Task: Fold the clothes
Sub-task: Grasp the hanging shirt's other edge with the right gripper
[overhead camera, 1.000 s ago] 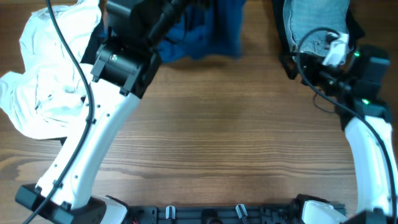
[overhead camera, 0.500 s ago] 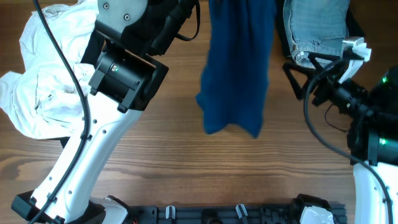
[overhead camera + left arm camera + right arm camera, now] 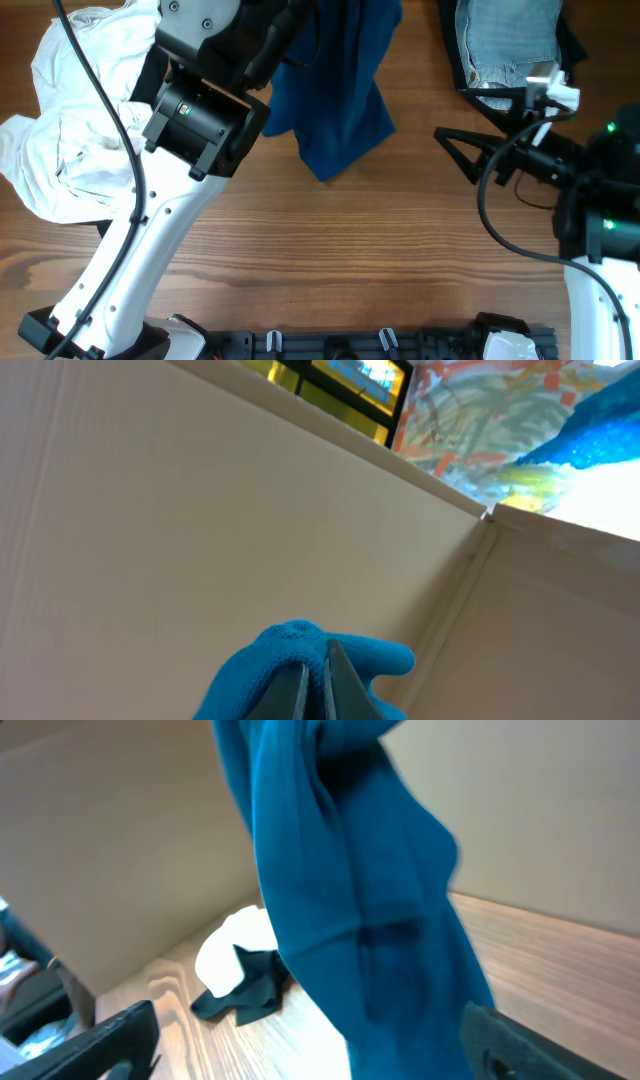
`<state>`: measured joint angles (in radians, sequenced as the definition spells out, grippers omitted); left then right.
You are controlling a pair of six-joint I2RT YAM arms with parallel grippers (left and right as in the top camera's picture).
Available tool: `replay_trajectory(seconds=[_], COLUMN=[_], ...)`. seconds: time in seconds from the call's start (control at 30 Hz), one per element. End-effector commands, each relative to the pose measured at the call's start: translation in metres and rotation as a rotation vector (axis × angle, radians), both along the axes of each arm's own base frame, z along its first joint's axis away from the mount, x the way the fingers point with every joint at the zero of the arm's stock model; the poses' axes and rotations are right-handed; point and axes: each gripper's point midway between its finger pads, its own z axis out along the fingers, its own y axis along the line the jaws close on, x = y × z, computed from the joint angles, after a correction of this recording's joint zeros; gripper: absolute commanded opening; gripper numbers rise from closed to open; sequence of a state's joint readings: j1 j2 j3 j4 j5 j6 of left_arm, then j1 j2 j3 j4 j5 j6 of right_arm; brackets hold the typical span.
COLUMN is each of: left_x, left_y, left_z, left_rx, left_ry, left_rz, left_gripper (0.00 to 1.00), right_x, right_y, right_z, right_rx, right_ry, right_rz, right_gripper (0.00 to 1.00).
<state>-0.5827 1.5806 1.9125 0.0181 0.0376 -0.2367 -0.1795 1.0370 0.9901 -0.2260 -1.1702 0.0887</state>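
Observation:
A dark-blue shirt point(image 3: 340, 100) hangs in the air over the far middle of the table, its lower end near the wood. My left gripper point(image 3: 318, 678) is shut on a bunched fold of this shirt point(image 3: 290, 645) and holds it up high. My right gripper point(image 3: 490, 120) is open wide and empty, to the right of the shirt and apart from it. In the right wrist view the shirt point(image 3: 350, 920) hangs between and beyond the spread fingers point(image 3: 310, 1055). A crumpled white garment point(image 3: 70, 120) lies at the far left.
A light-blue denim garment point(image 3: 510, 40) lies at the far right on something black point(image 3: 570, 40). A black cloth point(image 3: 250, 995) lies beside the white garment point(image 3: 235, 940). Cardboard walls point(image 3: 200, 510) stand behind the table. My left arm point(image 3: 170, 200) crosses the left half.
The shirt was already held up at the far edge and now hangs, swinging left. My right arm moved nearer the front, gripper spread wide.

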Motion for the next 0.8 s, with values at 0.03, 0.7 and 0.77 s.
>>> replay_trajectory(seconds=[0.03,0.7,0.77], left_x=[-0.006,0.001,0.005], left_y=[0.001,0.005,0.013], left_z=[0.011,0.0,-0.002], left_rx=[0.0,0.019,0.041], left_ry=[-0.032,0.016,0.02], left_rz=[0.011,0.052,0.105], left_gripper=[0.04,0.04,0.04], right_x=[0.007,0.073,0.084], right_y=[0.031,0.11,0.093], right_z=[-0.002,-0.066,-0.076], right_rx=[0.003,-0.049,-0.083], right_ry=[-0.025,0.211,0.236], right_rz=[0.131,-0.175,-0.293], right_gripper=[0.9,0.2,0.04])
